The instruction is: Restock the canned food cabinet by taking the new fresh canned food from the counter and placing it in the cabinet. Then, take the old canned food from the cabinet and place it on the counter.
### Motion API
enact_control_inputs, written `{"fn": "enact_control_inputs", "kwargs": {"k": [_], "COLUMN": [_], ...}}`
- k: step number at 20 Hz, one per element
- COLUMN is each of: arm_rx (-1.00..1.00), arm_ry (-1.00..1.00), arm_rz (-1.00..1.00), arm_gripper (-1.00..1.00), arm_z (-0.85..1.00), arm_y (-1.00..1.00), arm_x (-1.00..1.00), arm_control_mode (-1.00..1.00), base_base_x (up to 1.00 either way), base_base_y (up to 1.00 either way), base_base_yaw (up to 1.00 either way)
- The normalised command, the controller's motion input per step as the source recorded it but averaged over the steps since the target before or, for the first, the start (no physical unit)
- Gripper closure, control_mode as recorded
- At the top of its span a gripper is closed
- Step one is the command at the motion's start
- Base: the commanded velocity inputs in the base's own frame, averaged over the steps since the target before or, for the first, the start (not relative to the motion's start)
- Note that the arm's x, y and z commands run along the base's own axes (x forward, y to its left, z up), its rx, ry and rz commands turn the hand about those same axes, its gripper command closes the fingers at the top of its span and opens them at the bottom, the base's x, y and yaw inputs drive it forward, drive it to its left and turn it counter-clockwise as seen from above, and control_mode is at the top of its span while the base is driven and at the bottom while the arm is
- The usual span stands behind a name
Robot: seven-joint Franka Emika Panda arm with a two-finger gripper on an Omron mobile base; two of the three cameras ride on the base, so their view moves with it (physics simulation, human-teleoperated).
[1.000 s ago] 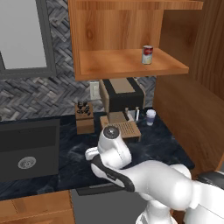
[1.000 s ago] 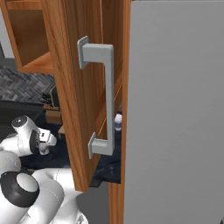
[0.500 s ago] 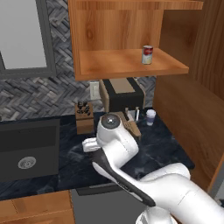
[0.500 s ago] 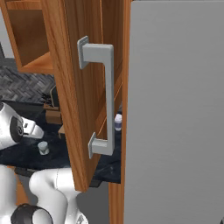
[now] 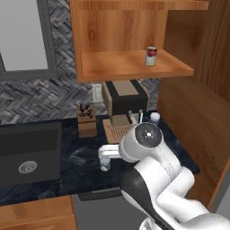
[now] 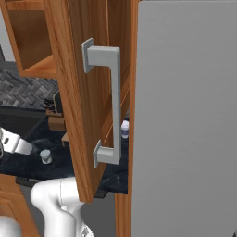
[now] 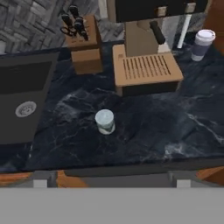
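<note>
Apparently the old canned food stands upright on the counter: stiff, slick, best gripped across its sides; the gripper's opening I cannot tell.

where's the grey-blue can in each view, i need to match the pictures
Left base view: grey-blue can on the counter, left of the arm's elbow.
Right base view: lower left, left of the cabinet door.
Hand view: centre, before the coffee machine's tray.
Shared landmark: knife block.
</note>
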Motion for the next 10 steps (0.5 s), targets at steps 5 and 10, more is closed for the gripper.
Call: {"fn": "enact_control_inputs", "kwargs": {"k": [5,10], "arm_rx": [0.25,0.35], "arm_ry": [-0.23,-0.03], "arm_rz": [0.00,-0.09], "arm_gripper": [-1.00,-1.00], "arm_z": [0.71,0.14], "arm_y": [-1.00,-1.00], "arm_x": [-1.00,-0.92], "arm_control_mode": [-1.00,-1.00], "base_base_x": [0.00,0.00], "base_base_y": [0.00,0.00], "base_base_yaw": [0.00,0.00]}}
